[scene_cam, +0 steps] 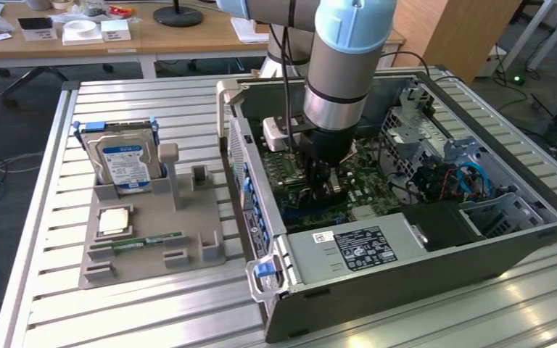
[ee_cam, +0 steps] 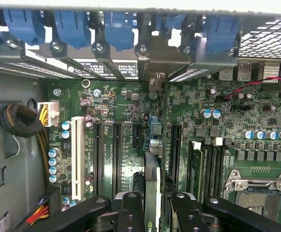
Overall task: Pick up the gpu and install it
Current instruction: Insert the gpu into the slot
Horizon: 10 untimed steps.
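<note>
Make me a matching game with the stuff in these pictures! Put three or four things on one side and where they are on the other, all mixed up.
Things:
1. gpu
2. hard drive
3. RAM stick
4. power supply

Places:
A. standing on its long edge in the grey holder tray
B. standing upright in the grey holder
C. held edge-on between the gripper's jaws above the motherboard
D. inside the computer case, at its near end

Pairs: 1-C, 2-B, 3-A, 4-D

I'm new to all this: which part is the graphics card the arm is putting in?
Start at the open computer case on the slatted table and follow the arm down to its gripper over the green motherboard. The gpu is the thin card held edge-on between the gripper's black fingers. Unlike the empty black slots beside it, it stands up from the board.
</note>
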Each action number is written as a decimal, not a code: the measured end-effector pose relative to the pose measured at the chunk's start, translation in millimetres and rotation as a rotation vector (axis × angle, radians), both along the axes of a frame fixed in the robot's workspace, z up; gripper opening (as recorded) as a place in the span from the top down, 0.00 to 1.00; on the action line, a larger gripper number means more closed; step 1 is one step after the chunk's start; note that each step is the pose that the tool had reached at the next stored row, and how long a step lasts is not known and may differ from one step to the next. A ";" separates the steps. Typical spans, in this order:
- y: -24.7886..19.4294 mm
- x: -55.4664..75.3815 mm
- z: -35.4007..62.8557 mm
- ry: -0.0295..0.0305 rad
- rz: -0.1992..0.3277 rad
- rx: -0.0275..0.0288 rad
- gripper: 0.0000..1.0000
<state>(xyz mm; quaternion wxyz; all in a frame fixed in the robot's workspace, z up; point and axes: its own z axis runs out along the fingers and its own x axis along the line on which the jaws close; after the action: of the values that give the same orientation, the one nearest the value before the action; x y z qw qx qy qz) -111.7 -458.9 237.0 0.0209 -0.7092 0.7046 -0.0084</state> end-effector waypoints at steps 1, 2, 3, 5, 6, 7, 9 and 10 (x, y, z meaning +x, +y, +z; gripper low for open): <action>0.0 -0.1 0.0 0.0001 0.000 0.0000 0.74; 0.0 -0.2 0.0 0.0003 0.000 0.0001 0.74; 0.1 -0.3 0.0 0.0005 0.000 0.0002 0.74; 0.1 -0.3 0.0 0.0005 0.000 0.0003 0.74; 0.1 -0.3 0.0 0.0005 0.000 0.0003 0.74; 0.1 -0.3 0.0 0.0005 0.000 0.0003 0.74; 0.3 -1.0 -0.7 0.0013 -0.001 0.0026 0.73; 0.2 -0.8 -0.6 -0.0001 -0.001 0.0015 0.68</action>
<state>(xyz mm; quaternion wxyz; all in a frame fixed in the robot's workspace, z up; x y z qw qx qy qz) -112.4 -458.6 236.4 0.0215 -0.7087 0.7051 -0.0079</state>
